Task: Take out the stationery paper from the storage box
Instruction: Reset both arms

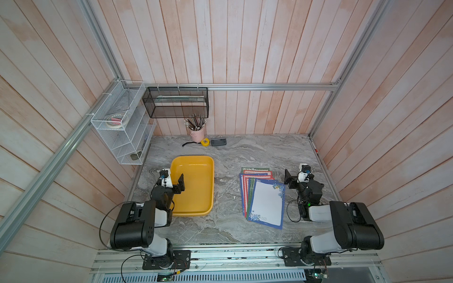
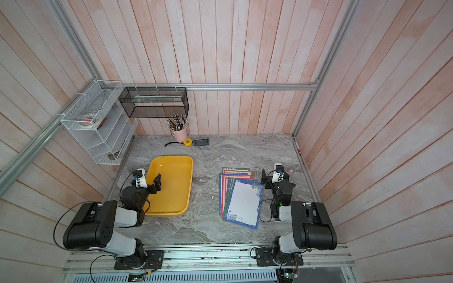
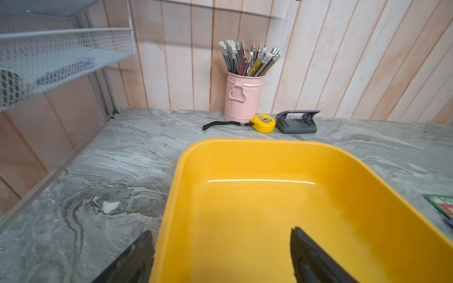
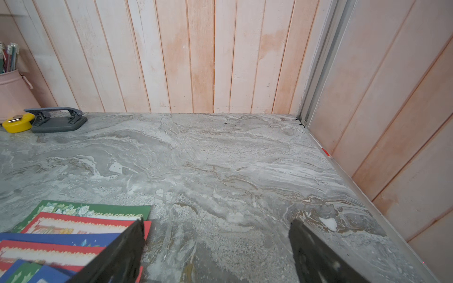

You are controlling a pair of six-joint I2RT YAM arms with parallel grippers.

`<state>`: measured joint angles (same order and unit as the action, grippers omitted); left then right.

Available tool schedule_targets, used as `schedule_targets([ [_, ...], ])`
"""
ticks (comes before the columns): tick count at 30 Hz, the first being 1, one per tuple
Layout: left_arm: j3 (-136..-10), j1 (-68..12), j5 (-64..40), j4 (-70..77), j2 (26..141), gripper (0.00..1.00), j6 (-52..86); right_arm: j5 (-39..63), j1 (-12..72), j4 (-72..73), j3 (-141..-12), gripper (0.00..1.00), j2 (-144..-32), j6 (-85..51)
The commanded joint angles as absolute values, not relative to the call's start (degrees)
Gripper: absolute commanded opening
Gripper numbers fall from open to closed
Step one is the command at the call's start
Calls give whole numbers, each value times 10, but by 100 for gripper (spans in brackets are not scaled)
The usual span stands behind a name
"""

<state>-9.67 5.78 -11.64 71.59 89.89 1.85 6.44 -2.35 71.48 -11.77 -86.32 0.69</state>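
The left gripper (image 3: 221, 254) is spread wide with nothing pinched. It straddles a long wall of the box (image 3: 269, 208), the wall on the side away from the right gripper. One finger (image 3: 308, 257) hangs over the yellow floor inside and the other over the table (image 3: 98, 171) just outside. Neither finger touches the plastic. Ahead of this gripper the box floor shows plain yellow from wall to wall.

The right gripper (image 4: 217, 242) is also spread wide and grips nothing; only grey table shows between its fingers. The paper (image 1: 266, 203) lies outside the box, flat on the table in a fanned stack. It sits just beside the right gripper, on the side toward the left one, and well apart from the box. In both top views the stack sits between the two grippers, much nearer the right. In the right wrist view one finger (image 4: 122, 252) covers the stack's edge, but does not touch it. The top sheet has a white centre and a blue floral border. Green, red and blue borders peep out from under it.

Far ahead of the left gripper, against the back wall, stands a pink pot (image 3: 242, 98) of pencils. A yellow tape measure (image 3: 263, 122) and a grey punch (image 3: 296, 122) lie just beside it. Above, on this gripper's outer side, a white rack (image 1: 120, 127) hangs on the wall — a black basket (image 1: 175, 103) hangs next to it.
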Motion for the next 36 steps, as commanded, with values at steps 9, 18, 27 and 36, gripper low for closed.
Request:
schedule_targets([
  [9,-141,30,-134,699,894,96,-20,16,-35,773,-119,98,-896,-25],
  [18,-160,29,-83,666,896,100,-2,-1,-35,778,-116,98,-896,-31],
  [27,-153,28,-30,677,894,100,18,-12,-35,784,-113,98,-896,-36],
  [36,-160,17,-1,669,897,100,11,-11,-35,785,-113,98,-896,-36],
])
